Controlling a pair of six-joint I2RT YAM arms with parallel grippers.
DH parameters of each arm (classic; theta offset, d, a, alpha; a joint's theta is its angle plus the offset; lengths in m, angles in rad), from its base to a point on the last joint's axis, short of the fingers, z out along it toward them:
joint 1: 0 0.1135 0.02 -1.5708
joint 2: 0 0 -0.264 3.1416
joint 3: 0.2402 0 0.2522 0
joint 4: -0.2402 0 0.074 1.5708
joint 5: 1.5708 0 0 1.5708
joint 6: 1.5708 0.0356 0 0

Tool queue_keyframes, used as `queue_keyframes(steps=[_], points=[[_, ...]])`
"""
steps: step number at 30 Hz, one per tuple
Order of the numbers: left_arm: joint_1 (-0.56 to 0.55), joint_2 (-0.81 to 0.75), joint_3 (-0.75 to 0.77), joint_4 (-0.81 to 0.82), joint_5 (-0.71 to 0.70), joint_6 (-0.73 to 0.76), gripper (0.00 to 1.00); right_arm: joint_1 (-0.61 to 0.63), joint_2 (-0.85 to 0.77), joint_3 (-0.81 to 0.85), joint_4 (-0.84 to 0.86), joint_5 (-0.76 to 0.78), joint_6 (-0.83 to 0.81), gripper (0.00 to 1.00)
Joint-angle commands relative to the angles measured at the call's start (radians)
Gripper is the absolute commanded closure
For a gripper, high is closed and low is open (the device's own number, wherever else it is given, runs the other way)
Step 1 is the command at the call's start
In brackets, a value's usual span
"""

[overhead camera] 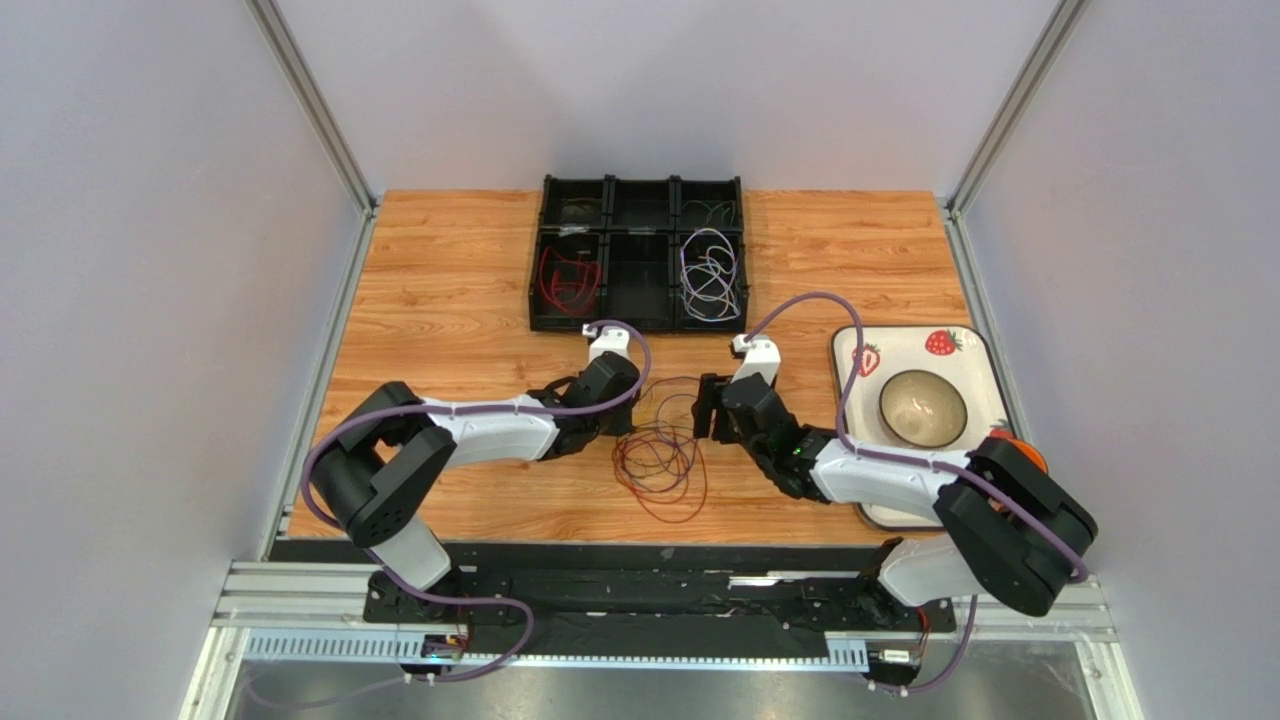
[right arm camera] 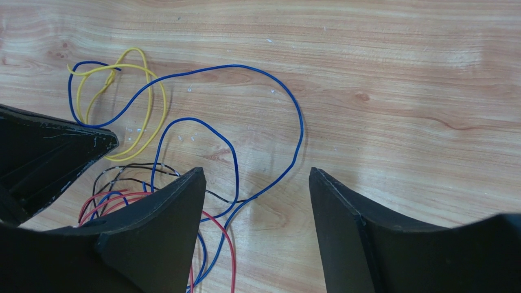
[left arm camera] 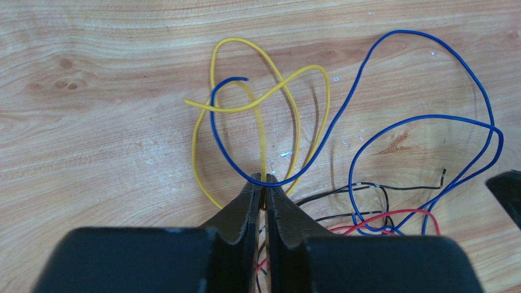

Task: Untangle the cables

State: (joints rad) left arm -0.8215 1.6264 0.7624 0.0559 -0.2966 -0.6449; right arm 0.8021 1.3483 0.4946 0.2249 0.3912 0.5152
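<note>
Widest first: the pale wood-grain worktop (overhead camera: pixel 451 270), smooth and matte, with a black divided tray (overhead camera: pixel 609 255) of hard plastic at its far edge. One tray compartment on the left holds a coiled red bundle (overhead camera: pixel 565 279), one on the right a white bundle (overhead camera: pixel 711 276). I'd judge those two colours sorted, so the job is part done.

What's left sits mid-worktop between the arms: the tangle (overhead camera: pixel 661 458), thin springy wires in loose overlapping loops. The blue cable (left arm camera: pixel 416 32) sweeps big glossy arcs and crosses the yellow cable (left arm camera: pixel 237 40) more than once. Underneath, a red cable (left arm camera: pixel 397 213) and a thinner dark cable (left arm camera: pixel 403 186) knot together. None of these four lies free yet.

Now the left tool (left arm camera: pixel 264 182): blunt black wedge jaws drawn in to a slit, the yellow cable pinched between the tips, blue lying across them. The right tool (right arm camera: pixel 257 174) hangs wide, nothing between its jaws, bare worktop showing in the gap beside the blue loop.
</note>
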Motion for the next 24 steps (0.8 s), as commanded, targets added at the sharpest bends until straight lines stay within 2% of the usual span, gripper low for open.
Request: queue_keyframes(steps=[1,6,16,18,20,22,23,24], points=[[-0.016,0.004,0.038,-0.005,-0.030,-0.004,0.90,0.005,0.050,0.079,-0.019,0.021,0.006,0.34],[-0.021,0.006,0.041,-0.013,-0.038,-0.004,0.91,0.003,0.067,0.101,-0.070,0.087,0.066,0.35],[-0.036,0.015,0.055,-0.030,-0.065,-0.002,0.96,0.009,0.210,0.237,-0.216,0.084,0.098,0.41],[-0.038,0.016,0.057,-0.030,-0.067,-0.002,0.96,0.009,0.238,0.255,-0.220,0.097,0.105,0.45],[-0.039,0.020,0.058,-0.031,-0.068,-0.002,0.96,0.009,0.253,0.285,-0.294,0.115,0.127,0.46],[-0.038,0.021,0.060,-0.031,-0.072,-0.004,0.97,0.009,0.264,0.291,-0.306,0.121,0.131,0.52],[-0.039,0.024,0.060,-0.031,-0.073,-0.004,0.97,0.009,0.267,0.298,-0.311,0.124,0.137,0.61],[-0.038,0.024,0.061,-0.033,-0.073,-0.006,0.97,0.009,0.275,0.302,-0.317,0.120,0.138,0.66]])
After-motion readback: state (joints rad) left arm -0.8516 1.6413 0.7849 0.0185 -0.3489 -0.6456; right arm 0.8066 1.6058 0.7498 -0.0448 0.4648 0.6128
